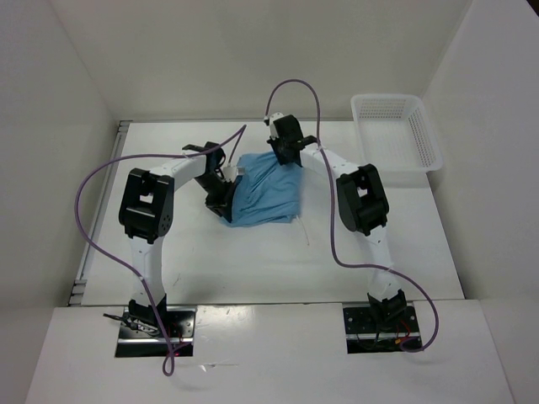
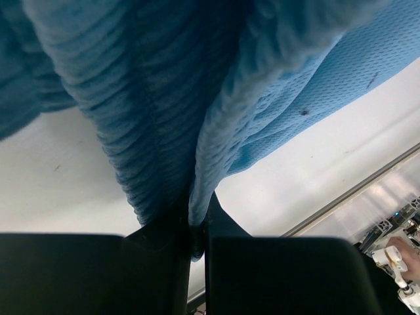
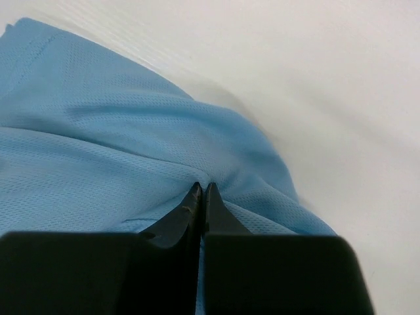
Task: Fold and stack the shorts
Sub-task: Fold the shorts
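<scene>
The shorts are sky-blue with a fine dotted mesh weave (ribbed in close ridges at the gathered band, in the left wrist view), the table plain white, the basket at upper right white with a lattice pattern, the cables purple, the arms white and black.

Three cameras sharing the shorts
Top one is looking down from high above — wrist ones are peering close at their left and far edges.
</scene>
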Tool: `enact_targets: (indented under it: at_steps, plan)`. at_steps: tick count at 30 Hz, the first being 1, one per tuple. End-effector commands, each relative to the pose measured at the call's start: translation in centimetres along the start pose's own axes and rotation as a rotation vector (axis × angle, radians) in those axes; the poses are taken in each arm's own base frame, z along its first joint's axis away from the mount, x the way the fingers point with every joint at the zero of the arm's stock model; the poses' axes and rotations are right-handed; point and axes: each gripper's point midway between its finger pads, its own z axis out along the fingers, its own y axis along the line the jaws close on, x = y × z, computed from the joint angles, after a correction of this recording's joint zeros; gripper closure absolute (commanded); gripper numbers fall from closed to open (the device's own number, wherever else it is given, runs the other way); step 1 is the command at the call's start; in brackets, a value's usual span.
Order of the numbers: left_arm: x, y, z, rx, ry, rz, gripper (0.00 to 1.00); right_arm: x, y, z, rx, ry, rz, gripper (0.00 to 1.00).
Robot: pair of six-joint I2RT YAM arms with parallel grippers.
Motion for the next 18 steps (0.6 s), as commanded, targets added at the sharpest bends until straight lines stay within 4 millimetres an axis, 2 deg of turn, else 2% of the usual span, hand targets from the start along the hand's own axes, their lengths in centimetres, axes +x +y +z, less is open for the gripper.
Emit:
enact_targets:
  at_steps: [1,2,3,4,5,6,7,9,10,11,13,14,15,16,17,18]
  plan:
    - [1.4,-0.4,-1.5,-0.014,0.023,-0.013,0.96,-2.2,-2.5,0.2,0.122,-0.08,0.034,1.0]
    - [1.4,-0.5,-1.5,-0.005,0.023,-0.013,0.93,-1.9,-2.2,0.2,0.104,-0.07,0.031,0.92]
    - [1.1,-0.5,-1.4,-0.005,0.021,-0.012,0.9,-1.6,-1.3,0.4,0.059,-0.064,0.028,0.79]
    - [0.9,-0.3,-1.2,-0.004,0.024,-0.014,0.86,-1.8,-1.1,-0.1,0.036,-0.063,0.014,0.55]
    - [0.6,-0.6,-1.4,0.005,0.014,-0.009,0.79,-1.5,-0.8,-0.1,0.02,-0.054,0.012,0.48]
    - [0.0,-0.7,-1.4,0.014,0.005,-0.005,0.66,-2.0,-0.7,-0.5,0.009,-0.066,0.001,0.42]
    - [-0.3,-0.6,-1.3,0.014,0.002,-0.003,0.61,-3.1,-0.7,-1.1,0.001,-0.09,0.003,0.33]
    - [-1.4,-1.1,-2.1,0.04,-0.034,0.005,0.54,-4.1,-1.0,-1.9,0.004,-0.108,-0.006,0.28]
    - [-1.7,-1.3,-2.3,0.048,-0.044,0.01,0.46,-5.1,-1.2,-2.5,0.007,-0.131,-0.004,0.28]
    - [-2.2,-1.3,-3.1,0.055,-0.069,0.01,0.42,-6.6,-1.5,-4.1,0.011,-0.164,0.0,0.26]
    - [-2.9,-1.8,-4.5,0.066,-0.115,0.024,0.36,-7.7,-1.9,-5.8,0.013,-0.184,0.003,0.26]
    - [-3.5,-2.1,-6.0,0.076,-0.159,0.032,0.32,-9.4,-2.4,-8.1,0.018,-0.224,0.008,0.26]
    - [-3.9,-2.3,-6.9,0.096,-0.188,0.033,0.28,-9.0,-2.2,-9.1,0.006,-0.208,0.004,0.26]
    - [-4.0,-2.4,-7.6,0.106,-0.205,0.033,0.24,-7.7,-1.8,-9.6,-0.017,-0.176,-0.001,0.26]
    - [-4.6,-3.2,-9.0,0.111,-0.249,0.06,0.2,-8.1,-1.1,-12.0,-0.074,-0.197,-0.005,0.26]
    - [-4.9,-3.3,-9.9,0.119,-0.272,0.062,0.12,-4.7,-0.2,-12.0,-0.12,-0.111,-0.026,0.28]
